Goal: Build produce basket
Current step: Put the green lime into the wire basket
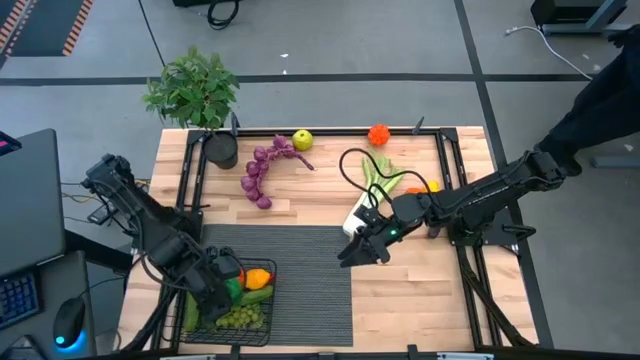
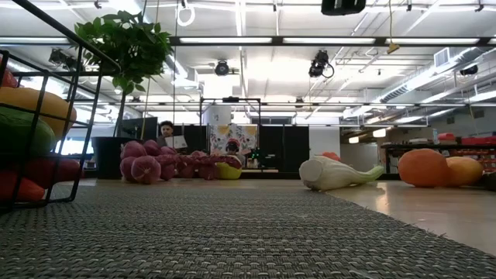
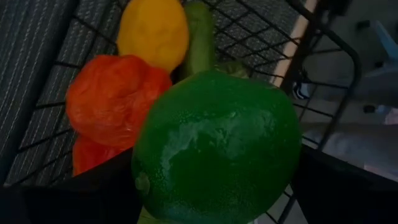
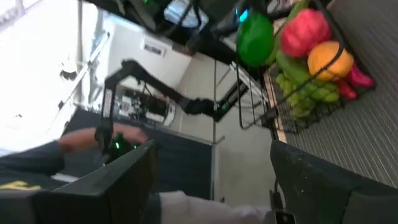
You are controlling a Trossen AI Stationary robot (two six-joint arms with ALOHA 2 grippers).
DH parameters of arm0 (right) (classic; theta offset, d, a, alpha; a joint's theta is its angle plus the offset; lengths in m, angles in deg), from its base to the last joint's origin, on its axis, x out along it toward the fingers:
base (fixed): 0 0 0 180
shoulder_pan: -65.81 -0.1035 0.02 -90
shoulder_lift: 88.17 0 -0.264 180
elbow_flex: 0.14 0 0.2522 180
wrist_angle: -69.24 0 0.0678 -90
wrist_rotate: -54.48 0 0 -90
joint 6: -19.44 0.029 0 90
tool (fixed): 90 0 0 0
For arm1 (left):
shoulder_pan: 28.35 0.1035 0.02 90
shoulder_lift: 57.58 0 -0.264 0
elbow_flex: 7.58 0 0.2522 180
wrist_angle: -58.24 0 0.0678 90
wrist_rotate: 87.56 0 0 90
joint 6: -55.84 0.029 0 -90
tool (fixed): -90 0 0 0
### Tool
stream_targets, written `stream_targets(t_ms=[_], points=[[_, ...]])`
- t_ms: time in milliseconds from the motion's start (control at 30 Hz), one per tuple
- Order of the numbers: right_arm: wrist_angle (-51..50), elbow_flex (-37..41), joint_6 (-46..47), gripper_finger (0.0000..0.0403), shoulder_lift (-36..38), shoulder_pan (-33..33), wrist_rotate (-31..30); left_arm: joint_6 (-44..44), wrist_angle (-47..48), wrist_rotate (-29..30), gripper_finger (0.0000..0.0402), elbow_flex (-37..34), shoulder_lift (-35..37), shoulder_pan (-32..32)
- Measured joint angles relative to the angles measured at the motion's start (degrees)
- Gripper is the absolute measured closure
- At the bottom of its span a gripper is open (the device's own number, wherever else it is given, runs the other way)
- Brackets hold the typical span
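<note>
The black wire basket [image 1: 268,336] stands on the dark ribbed mat [image 1: 300,270] at the near left. It holds a red pepper [image 3: 112,99], a lemon [image 3: 152,31], a cucumber [image 3: 199,37] and green grapes [image 1: 240,318]. My left gripper [image 1: 222,286] hangs over the basket, shut on a green lime [image 3: 217,146]. My right gripper [image 1: 358,250] hovers open above the mat's right edge, holding nothing. Purple onions [image 1: 262,172], a yellow-green fruit [image 1: 302,140], an orange [image 1: 378,134] and a leek [image 1: 372,195] lie on the wooden table. My left gripper pinches the green lime between its two fingers [image 3: 68,193], one on each of the lime's opposite sides [image 3: 146,180]. The fingers come steeply from above. The lime hangs just over the produce in the basket [image 4: 255,37]; I cannot tell whether it touches any of it.
A potted plant [image 1: 195,90] stands at the table's far left corner. Another orange piece [image 1: 418,187] lies beside the leek, close to my right arm. Black frame rails [image 1: 190,180] run along the table's sides. A monitor [image 1: 30,200] stands off the table's left.
</note>
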Motion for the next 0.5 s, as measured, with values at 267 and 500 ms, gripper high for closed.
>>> stream_targets(t_ms=[267,500], points=[[-5.7,0.0,-2.5,0.0085,0.0,-1.5,1.5,-2.0,-0.4,-1.4,0.0064,0.0,0.0,-0.2],[-8.3,0.0,-3.7,0.0085,0.0,-2.9,2.8,-3.3,-0.5,-1.4,0.0038,0.0,-0.3,-0.3]])
